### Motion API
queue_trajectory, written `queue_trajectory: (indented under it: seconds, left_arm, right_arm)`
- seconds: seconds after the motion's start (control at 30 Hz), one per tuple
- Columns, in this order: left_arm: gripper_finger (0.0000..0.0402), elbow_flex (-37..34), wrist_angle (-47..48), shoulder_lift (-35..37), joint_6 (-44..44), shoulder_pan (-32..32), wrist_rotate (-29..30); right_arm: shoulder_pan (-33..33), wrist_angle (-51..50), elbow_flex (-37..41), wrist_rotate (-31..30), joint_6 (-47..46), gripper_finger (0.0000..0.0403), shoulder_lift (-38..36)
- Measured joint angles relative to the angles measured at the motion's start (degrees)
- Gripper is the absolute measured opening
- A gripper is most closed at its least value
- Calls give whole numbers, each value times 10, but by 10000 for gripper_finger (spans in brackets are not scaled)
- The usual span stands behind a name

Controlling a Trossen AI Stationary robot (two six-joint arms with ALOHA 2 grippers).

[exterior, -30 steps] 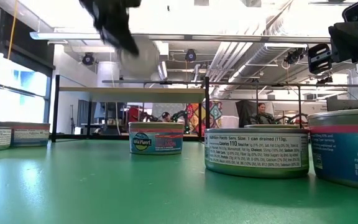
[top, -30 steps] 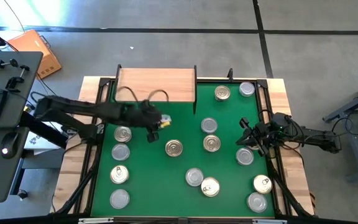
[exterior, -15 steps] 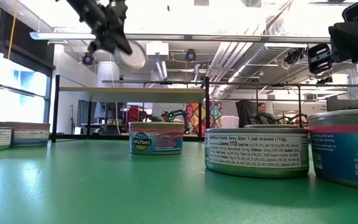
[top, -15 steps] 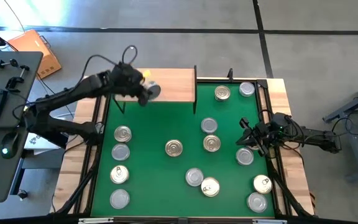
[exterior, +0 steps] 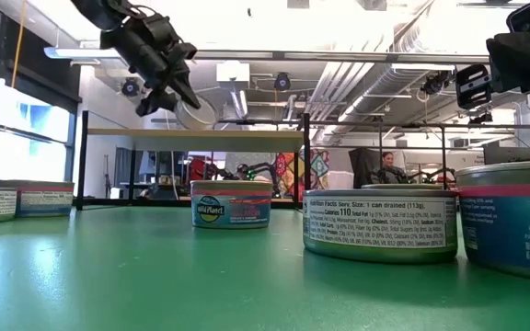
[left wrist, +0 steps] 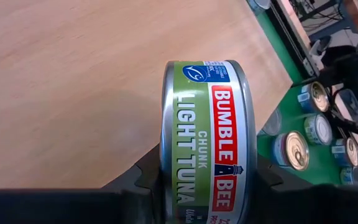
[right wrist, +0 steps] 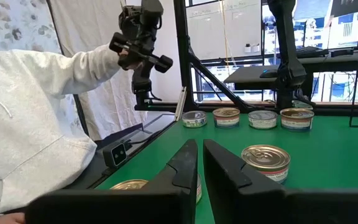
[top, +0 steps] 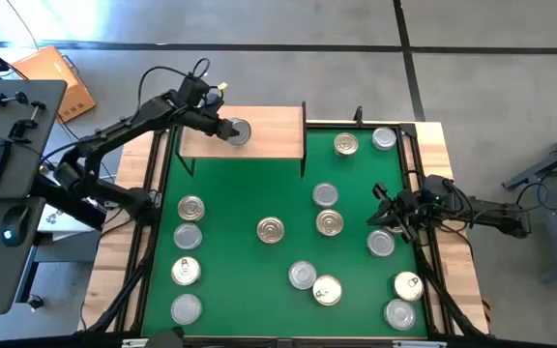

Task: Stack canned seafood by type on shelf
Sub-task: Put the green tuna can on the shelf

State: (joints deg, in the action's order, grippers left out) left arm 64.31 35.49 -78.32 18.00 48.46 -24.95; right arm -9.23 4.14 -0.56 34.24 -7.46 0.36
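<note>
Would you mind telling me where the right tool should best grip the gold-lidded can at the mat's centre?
Probably from straight above, fingers across the round side wall of the gold-lidded can: it stands upright, short, clear of neighbours. The right tool waits nearby.

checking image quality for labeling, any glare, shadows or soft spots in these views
Left wrist view: the held can is sharp, casting a soft shadow on the shelf. Low view: bright ceiling lights behind the left gripper leave it nearly silhouetted. High view: evenly lit; the can lids glint mildly.
</note>
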Motion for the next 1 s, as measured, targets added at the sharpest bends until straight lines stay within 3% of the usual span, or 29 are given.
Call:
queue_trajectory:
  seconds: [0.1,0.33,0.8,1.0]
  left_arm:
    - [121,0,8,6,0,5,0]
    - [183,0,61,6,-26,13,0]
    - [196,0,70,15,-68,86,9]
    - [240,0,86,22,-87,108,9]
  right_arm:
    - [0,0,0,0,0,20,0]
    - [0,0,0,0,0,20,0]
    - [0,0,0,0,0,20,0]
    - [0,0,0,0,0,20,0]
